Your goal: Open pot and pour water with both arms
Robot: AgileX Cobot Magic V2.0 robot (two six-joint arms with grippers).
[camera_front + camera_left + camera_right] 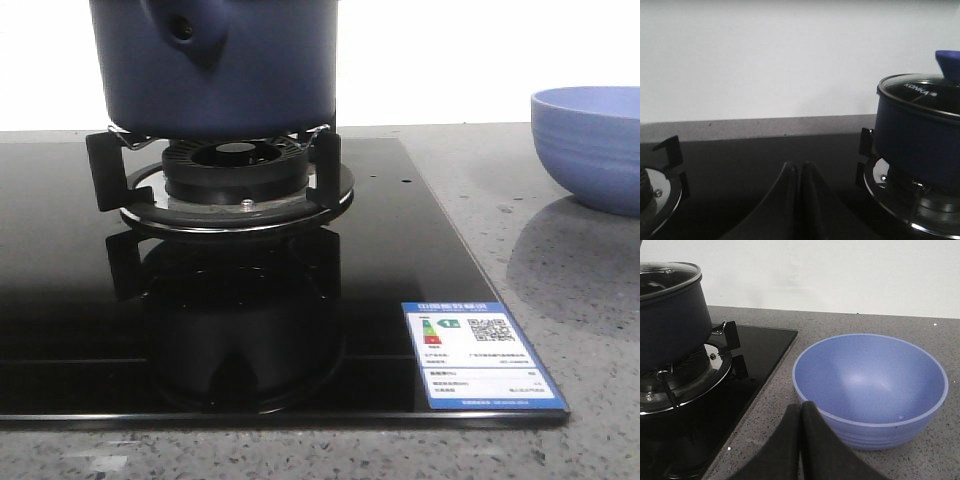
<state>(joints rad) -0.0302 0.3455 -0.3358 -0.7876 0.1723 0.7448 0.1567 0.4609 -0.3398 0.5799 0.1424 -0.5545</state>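
On the burner, lidded pot [215,65] cropped above; both end effectors [800,175] [801,415] pressed closed, empty

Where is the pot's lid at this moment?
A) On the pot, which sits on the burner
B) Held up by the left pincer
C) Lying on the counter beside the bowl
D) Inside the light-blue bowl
A: the glass lid sits on the pot, over the burner; both pincers are shut on nothing.
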